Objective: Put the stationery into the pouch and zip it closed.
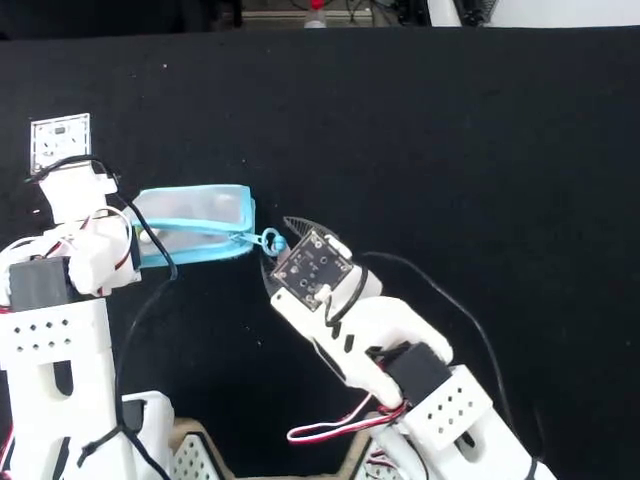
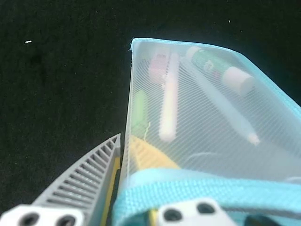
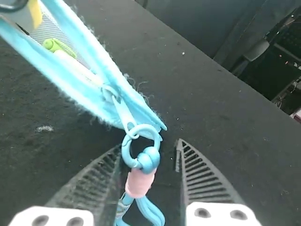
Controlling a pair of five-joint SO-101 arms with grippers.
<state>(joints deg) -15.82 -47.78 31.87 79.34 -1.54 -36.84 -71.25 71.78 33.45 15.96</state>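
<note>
Left of centre on the worktop (image 1: 450,150), the left hand (image 1: 138,243) pinches the pouch (image 1: 200,215) by one end, stationery (image 2: 168,103) inside. The right hand (image 3: 148,145) stands spread around the zip pull (image 3: 139,162).

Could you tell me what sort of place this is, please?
Probably a robotics lab bench: a white left arm and right arm at a black-covered table, a white circuit board on the left gripper, and dark equipment with cables behind.

Overhead camera, close wrist cameras (sharing the pouch (image 1: 200,210))
</note>
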